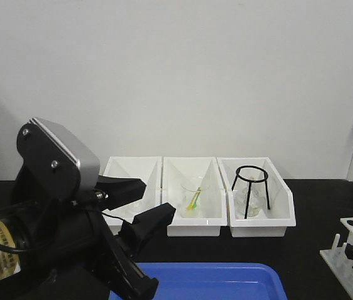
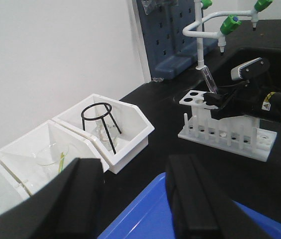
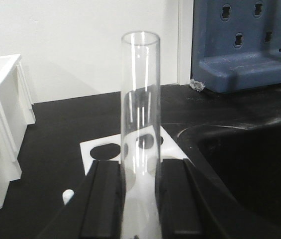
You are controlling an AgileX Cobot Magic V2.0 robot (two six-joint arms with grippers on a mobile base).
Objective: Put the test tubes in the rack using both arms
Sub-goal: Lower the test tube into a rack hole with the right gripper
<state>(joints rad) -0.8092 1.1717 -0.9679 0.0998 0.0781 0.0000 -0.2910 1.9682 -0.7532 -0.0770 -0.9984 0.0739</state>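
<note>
- Black counter (image 1: 313, 206) runs the full width. A blue tray (image 1: 226, 281) sits at its near edge, and 3 white bins (image 1: 193, 228) stand in a row by the wall.
- Left gripper (image 2: 134, 167): the 2 fingers are spread wide with nothing between them. It hangs over the near corner of the tray, well apart from the rack.
- Rack (image 2: 200, 135): white, on the counter at the robot's right, beside a dark sink basin. It has a raised plate with round holes and a row of pegs along the front.
- Right gripper (image 3: 139, 164): closed snugly on 1 test tube (image 3: 140, 89), fingers flat against its lower part. The tube's bottom end is hidden below the fingers.
- The tube stands near upright (a slight lean shows in the left wrist view), open rim up. It is above the rack's holed plate and, by my reading, not yet in a hole.
- Step in hand, as I judge it: seating this tube.
- Doing it well: bring the hidden bottom end over 1 hole and square the tube to vertical. Lower slowly so glass does not catch the plate edge, and let go only once the rack carries it.
- Beaker (image 1: 192, 194) sits in the middle bin.
</note>
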